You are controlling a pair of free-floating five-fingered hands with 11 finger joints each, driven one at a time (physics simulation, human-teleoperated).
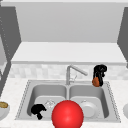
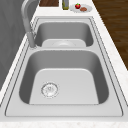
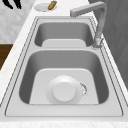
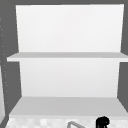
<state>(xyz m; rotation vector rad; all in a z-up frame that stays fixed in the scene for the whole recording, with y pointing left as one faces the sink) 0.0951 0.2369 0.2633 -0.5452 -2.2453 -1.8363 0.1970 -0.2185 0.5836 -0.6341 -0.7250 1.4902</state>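
My right hand (image 1: 100, 71) hangs above the sink's back right rim, right of the faucet (image 1: 72, 71). Its fingers are curled down round a small orange-brown item (image 1: 95, 82). The top of this hand (image 4: 102, 122) also pokes into the bottom of the upper view. My left hand (image 1: 38, 110) floats over the front left corner of the left basin with relaxed fingers and holds nothing. Its fingertips (image 3: 12, 3) show at the top left of the right side view. A white plate (image 3: 64, 91) lies over the right basin's drain.
A big red ball (image 1: 67, 114) sits low in the middle, before the sink's front rim (image 1: 25, 117). A plate with a brown food item stands on the left counter. The right counter has a plate with a tomato (image 2: 78, 6) and a bottle (image 2: 65, 4). Shelves (image 4: 67, 55) hang above.
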